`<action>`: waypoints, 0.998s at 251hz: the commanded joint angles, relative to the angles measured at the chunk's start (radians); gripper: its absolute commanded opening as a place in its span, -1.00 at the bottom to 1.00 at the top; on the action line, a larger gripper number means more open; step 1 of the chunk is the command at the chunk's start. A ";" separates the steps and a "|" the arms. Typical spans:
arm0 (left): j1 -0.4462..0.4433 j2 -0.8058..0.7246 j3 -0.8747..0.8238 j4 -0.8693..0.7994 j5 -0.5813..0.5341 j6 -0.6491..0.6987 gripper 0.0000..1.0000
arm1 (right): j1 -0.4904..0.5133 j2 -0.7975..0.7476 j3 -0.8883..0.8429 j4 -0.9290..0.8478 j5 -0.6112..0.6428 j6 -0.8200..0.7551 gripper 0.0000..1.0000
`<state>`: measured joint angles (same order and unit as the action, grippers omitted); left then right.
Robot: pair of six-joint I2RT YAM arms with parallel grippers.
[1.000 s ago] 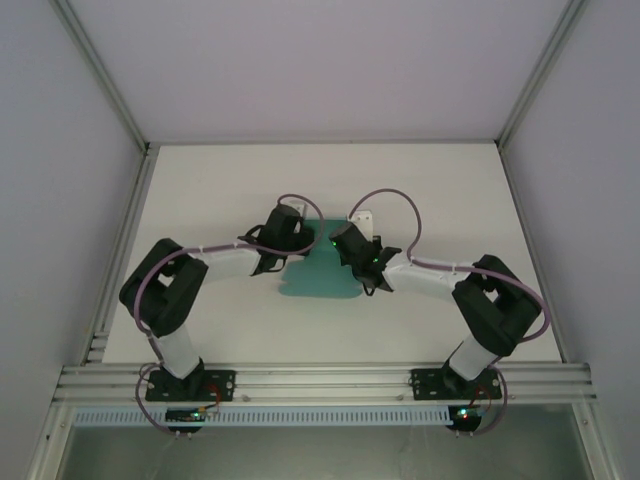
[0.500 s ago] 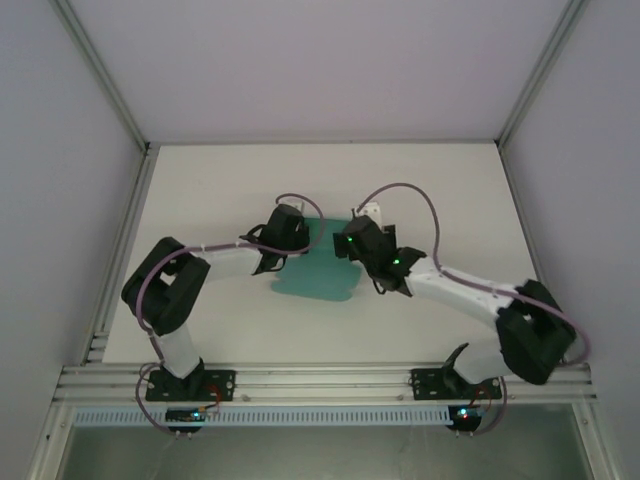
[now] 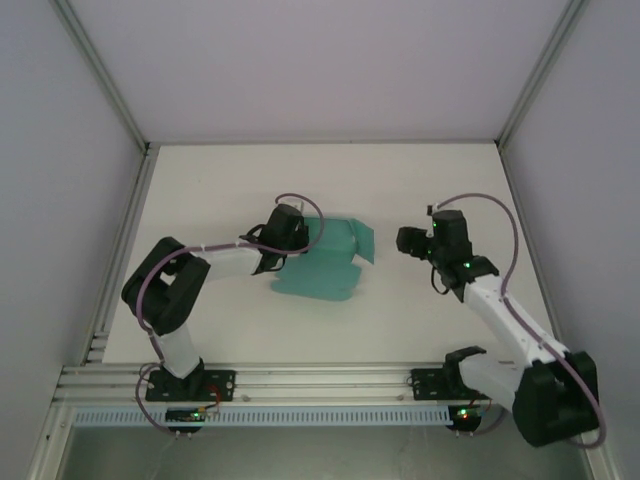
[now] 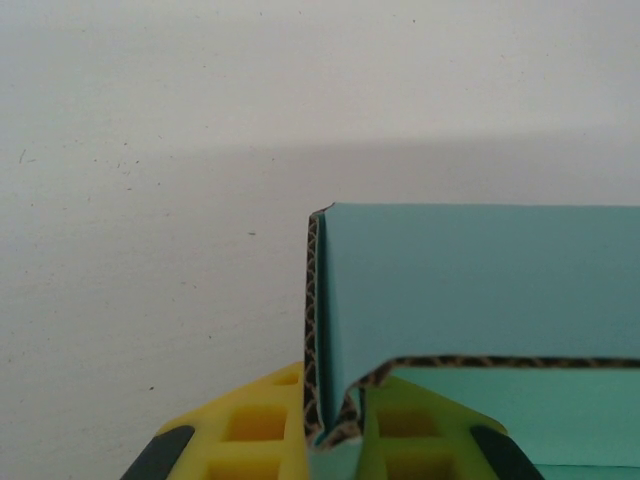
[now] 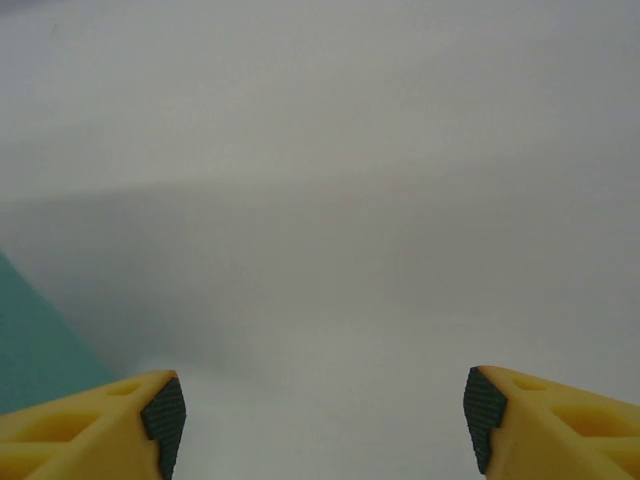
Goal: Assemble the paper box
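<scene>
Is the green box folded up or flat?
Partly folded: the teal-green card box has a wall standing up; its near part lies flat.

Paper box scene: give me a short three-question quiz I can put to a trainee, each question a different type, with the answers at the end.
1. True or false: the left pincer is clamped on an edge of the paper box.
2. Multiple choice: the right pincer is A) shut on a flap, B) open above the bare table, apart from the box, C) pressing the box flat.
3. Fill in: the box's card is ___ in colour.

Key: 1 true; 2 B; 3 teal.
</scene>
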<state>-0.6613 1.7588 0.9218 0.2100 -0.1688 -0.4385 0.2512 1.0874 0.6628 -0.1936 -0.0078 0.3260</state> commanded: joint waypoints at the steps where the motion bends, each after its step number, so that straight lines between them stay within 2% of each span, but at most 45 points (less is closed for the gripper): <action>1: -0.003 0.022 0.032 -0.015 0.003 -0.008 -1.00 | 0.009 0.126 0.044 0.032 -0.282 -0.081 0.37; 13: -0.004 0.025 0.036 -0.022 0.001 -0.014 -1.00 | 0.020 0.179 0.060 0.052 -0.365 -0.112 0.28; 35: -0.004 0.028 0.039 -0.027 0.003 -0.018 -1.00 | 0.056 0.249 0.088 0.075 -0.469 -0.153 0.27; 89: -0.005 0.030 0.034 -0.031 -0.001 -0.023 -1.00 | 0.148 0.336 0.139 0.094 -0.505 -0.233 0.24; 116: -0.006 0.030 0.031 -0.032 0.000 -0.024 -1.00 | 0.170 0.352 0.142 0.131 -0.453 -0.241 0.28; 155: -0.014 0.032 0.033 -0.035 0.001 -0.014 -1.00 | 0.193 0.427 0.192 0.170 -0.400 -0.223 0.20; 216: -0.055 0.035 0.052 -0.067 -0.058 0.005 -1.00 | 0.259 0.510 0.220 0.263 -0.126 -0.135 0.26; 232: -0.063 0.036 0.054 -0.072 -0.060 0.009 -1.00 | 0.263 0.525 0.202 0.316 -0.036 -0.079 0.17; 250: -0.067 0.040 0.061 -0.081 -0.053 0.015 -1.00 | 0.276 0.543 0.193 0.352 0.025 -0.052 -0.12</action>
<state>-0.6983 1.7767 0.9550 0.1783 -0.2436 -0.4454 0.5110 1.5978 0.8627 0.0265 -0.1715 0.1806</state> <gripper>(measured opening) 0.086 0.532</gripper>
